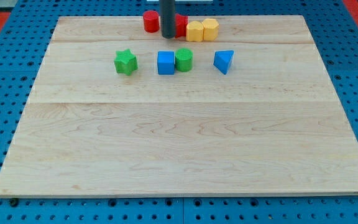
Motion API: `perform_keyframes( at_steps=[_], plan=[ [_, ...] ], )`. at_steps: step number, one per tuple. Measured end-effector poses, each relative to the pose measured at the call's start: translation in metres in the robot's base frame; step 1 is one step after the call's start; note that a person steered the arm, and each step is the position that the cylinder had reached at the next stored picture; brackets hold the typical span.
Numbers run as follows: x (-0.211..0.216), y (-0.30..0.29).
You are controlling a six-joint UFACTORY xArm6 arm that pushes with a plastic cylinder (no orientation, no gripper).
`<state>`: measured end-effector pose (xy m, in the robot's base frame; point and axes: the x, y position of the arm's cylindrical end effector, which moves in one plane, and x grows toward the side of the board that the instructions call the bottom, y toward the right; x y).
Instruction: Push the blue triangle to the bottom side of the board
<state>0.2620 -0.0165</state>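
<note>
- The board [185, 143] is pale wood with a fine grain, made of planks joined along faint seams, lying on a blue pegboard [5, 74] dotted with holes.
- My tip [167, 35] is the end of a smooth dark rod coming down from the view's top, near the board's top edge, between two red blocks.
- The arm carries only this rod, with no pincer to spread or press together.
- The red cylinder [150, 21] stands just left of the rod; the other red block [181, 25] sits just right of it, its shape partly hidden.
- Two yellow blocks [195, 31] [210, 28], faceted, sit side by side right of that, touching.
- The blue triangle [224, 61] lies in the upper part of the board, right of centre, well apart from my tip.
- The blue cube [166, 63] and green cylinder [183, 60] touch each other.
- The green star [125, 62] sits alone to the left.
</note>
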Motion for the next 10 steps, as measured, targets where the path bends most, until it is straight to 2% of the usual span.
perform_keyframes(
  at_steps=[2, 4, 6, 7, 8, 9, 10],
  plan=[
    [0.034, 0.095],
    [0.119, 0.102],
    [0.152, 0.179],
    [0.169, 0.181],
    [0.206, 0.175],
    [0.162, 0.168],
    [0.201, 0.14]
  ],
)
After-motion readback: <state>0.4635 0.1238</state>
